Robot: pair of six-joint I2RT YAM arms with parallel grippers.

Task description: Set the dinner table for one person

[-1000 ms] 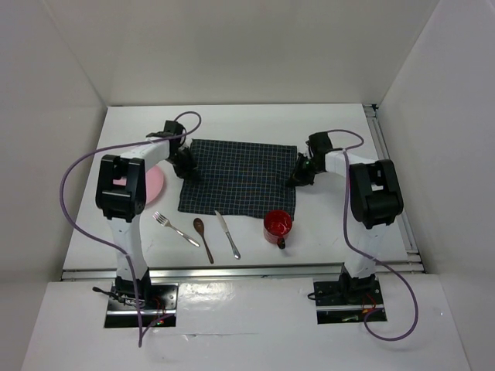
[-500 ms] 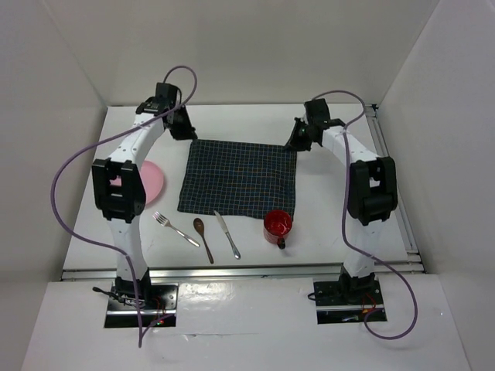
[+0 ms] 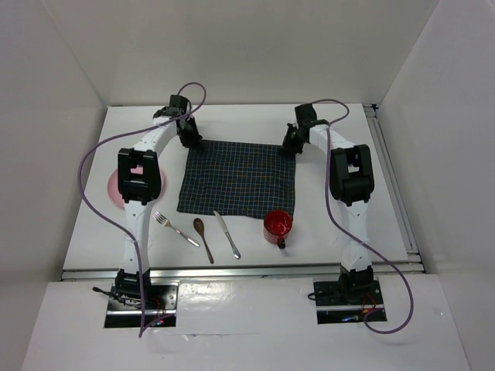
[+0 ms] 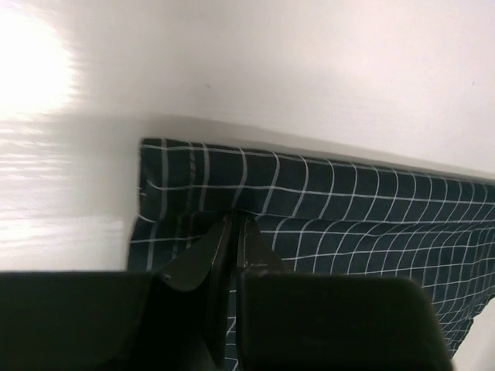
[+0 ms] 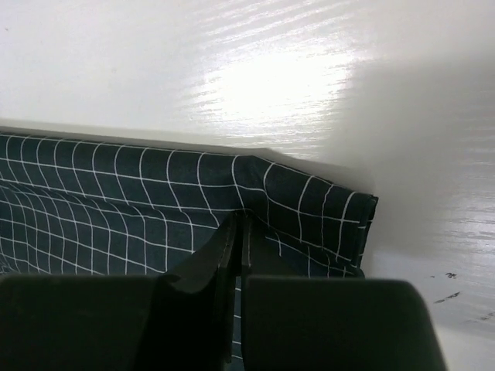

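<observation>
The white dinner table (image 3: 247, 120) carries a dark navy checked cloth mat (image 3: 240, 178), spread flat in the middle. My left gripper (image 3: 189, 139) is at the mat's far left corner, and the left wrist view shows it (image 4: 234, 215) shut, pinching a small ridge of the cloth (image 4: 348, 201). My right gripper (image 3: 290, 145) is at the far right corner, and the right wrist view shows it (image 5: 238, 216) shut on a fold of the cloth (image 5: 116, 193). Both hold the far edge low on the table.
A pink plate (image 3: 114, 188) lies at the left, partly hidden by the left arm. A fork (image 3: 174, 228), a wooden spoon (image 3: 203, 238) and a knife (image 3: 227, 233) lie in front of the mat. A red mug (image 3: 278, 225) stands at its near right corner.
Both grippers moved from the mat's sides to its far corners and now hold the far edge. The left arm now hides more of the plate.
</observation>
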